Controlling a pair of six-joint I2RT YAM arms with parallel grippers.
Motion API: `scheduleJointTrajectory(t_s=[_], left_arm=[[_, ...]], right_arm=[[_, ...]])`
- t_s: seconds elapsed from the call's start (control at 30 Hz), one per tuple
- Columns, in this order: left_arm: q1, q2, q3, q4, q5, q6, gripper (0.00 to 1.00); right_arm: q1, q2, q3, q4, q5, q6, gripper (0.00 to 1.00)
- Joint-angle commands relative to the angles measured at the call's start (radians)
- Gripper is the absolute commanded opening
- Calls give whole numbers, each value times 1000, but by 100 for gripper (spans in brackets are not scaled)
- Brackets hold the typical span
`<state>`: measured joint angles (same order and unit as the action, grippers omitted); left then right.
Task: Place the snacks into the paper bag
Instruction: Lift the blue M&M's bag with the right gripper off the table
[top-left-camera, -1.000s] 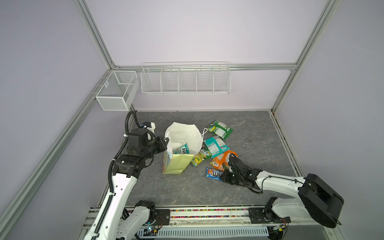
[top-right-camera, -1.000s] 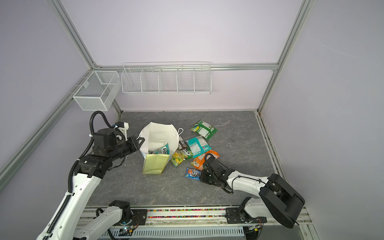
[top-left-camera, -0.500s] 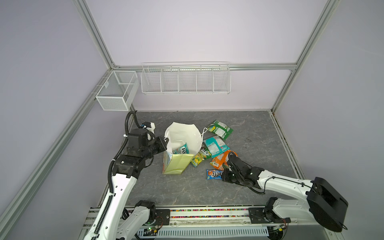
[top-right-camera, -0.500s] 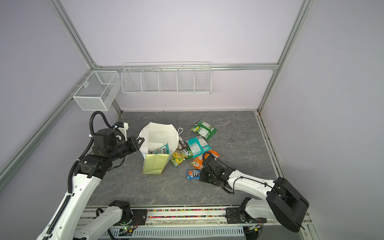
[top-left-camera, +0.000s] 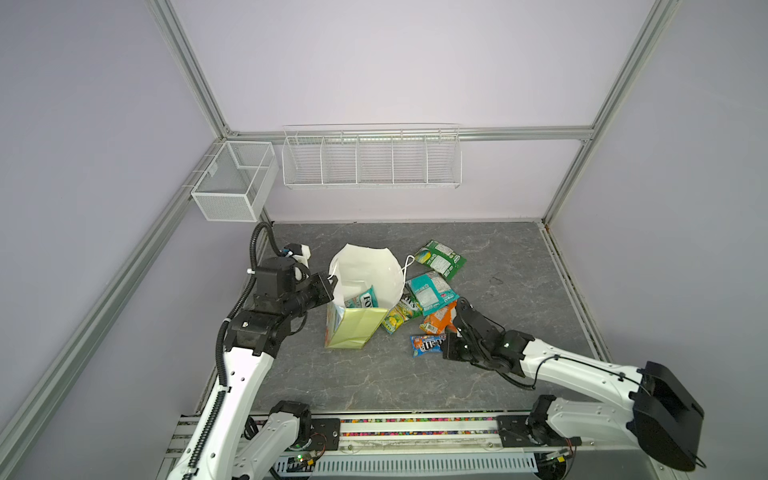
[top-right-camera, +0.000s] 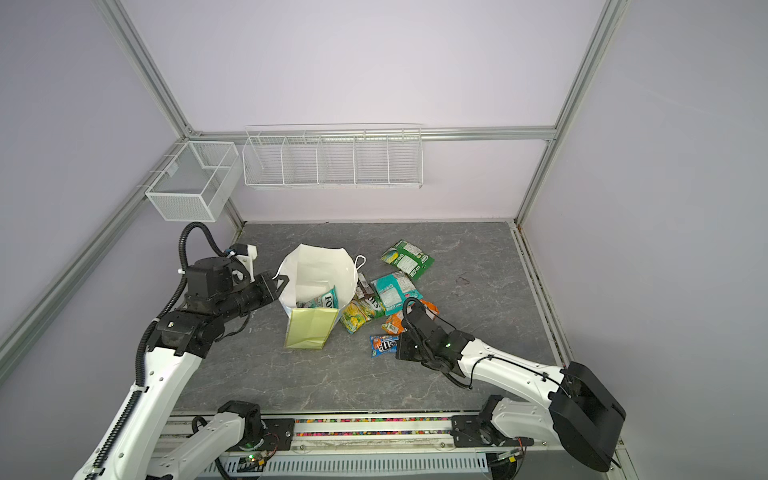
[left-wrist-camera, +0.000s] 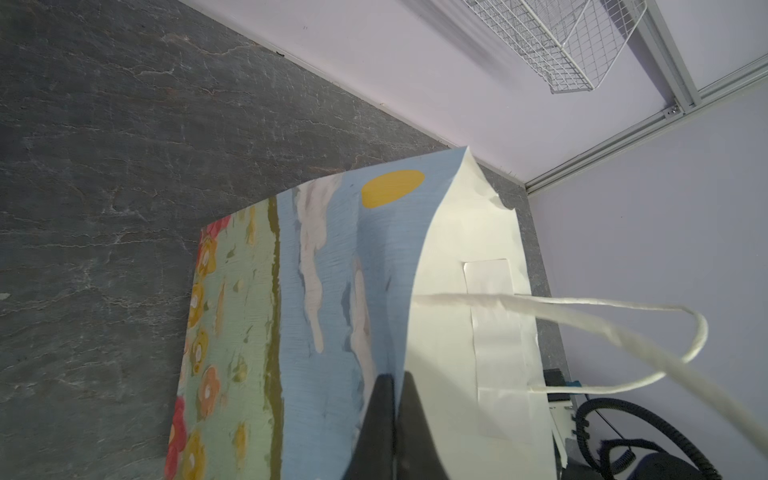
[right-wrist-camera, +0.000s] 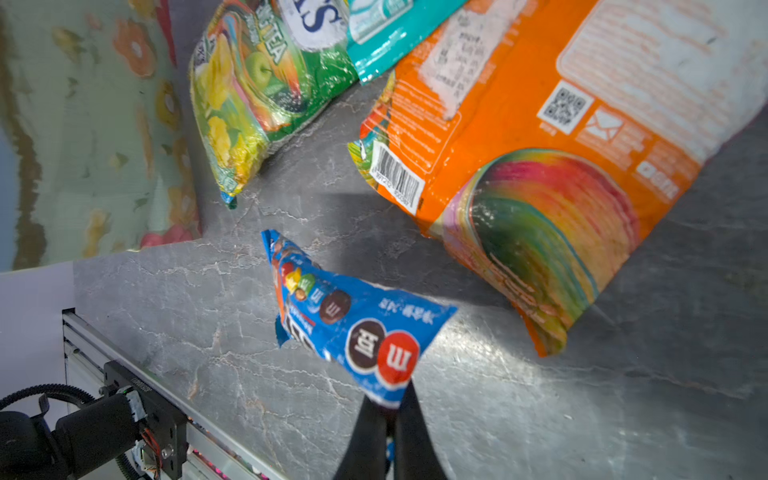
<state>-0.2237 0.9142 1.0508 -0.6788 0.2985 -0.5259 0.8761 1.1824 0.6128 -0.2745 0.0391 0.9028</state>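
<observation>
Dial centred on the paper bag (top-left-camera: 357, 332), 12 o'clock toward the back wall.

- Bag upright mid-tabletop (top-left-camera: 374, 382), mouth open, white inside showing. Fox's packet (top-left-camera: 365, 298) stands inside it.
- Left end effector (left-wrist-camera: 395, 376) at 9 o'clock of the bag, clenched on the rim: one finger on the blue printed face, the other on the white inside. White cord handle (left-wrist-camera: 623, 316) hangs loose beside it.
- Right end effector (right-wrist-camera: 388, 399) at 4 o'clock, clenched on one end of the blue M&M's packet (right-wrist-camera: 353, 324). Cannot tell whether the packet's far end is clear of the tabletop.
- Other snacks lie on the tabletop:
  - green packet (top-left-camera: 440, 258) at 1 o'clock, touching the teal one
  - teal packet (top-left-camera: 432, 291) at 2 o'clock
  - orange packet (top-left-camera: 436, 323) at 3 o'clock, touching the teal one
  - yellow-green packet (top-left-camera: 400, 319) just beside the bag
  - dark brown bar (top-right-camera: 368, 293) between the bag and the teal packet, partly covered
</observation>
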Motion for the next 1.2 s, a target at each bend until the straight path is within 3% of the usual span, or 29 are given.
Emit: scheduleJointTrajectory(t_s=[0.0,1.17], left_arm=[[-3,-15,17,13,-1,15,0],[-2,-28,5,17,3,11,0]], right_arm=[[8,-35,37,-51,39,-29,6],[14,-101,178,-212,142,-112,6]])
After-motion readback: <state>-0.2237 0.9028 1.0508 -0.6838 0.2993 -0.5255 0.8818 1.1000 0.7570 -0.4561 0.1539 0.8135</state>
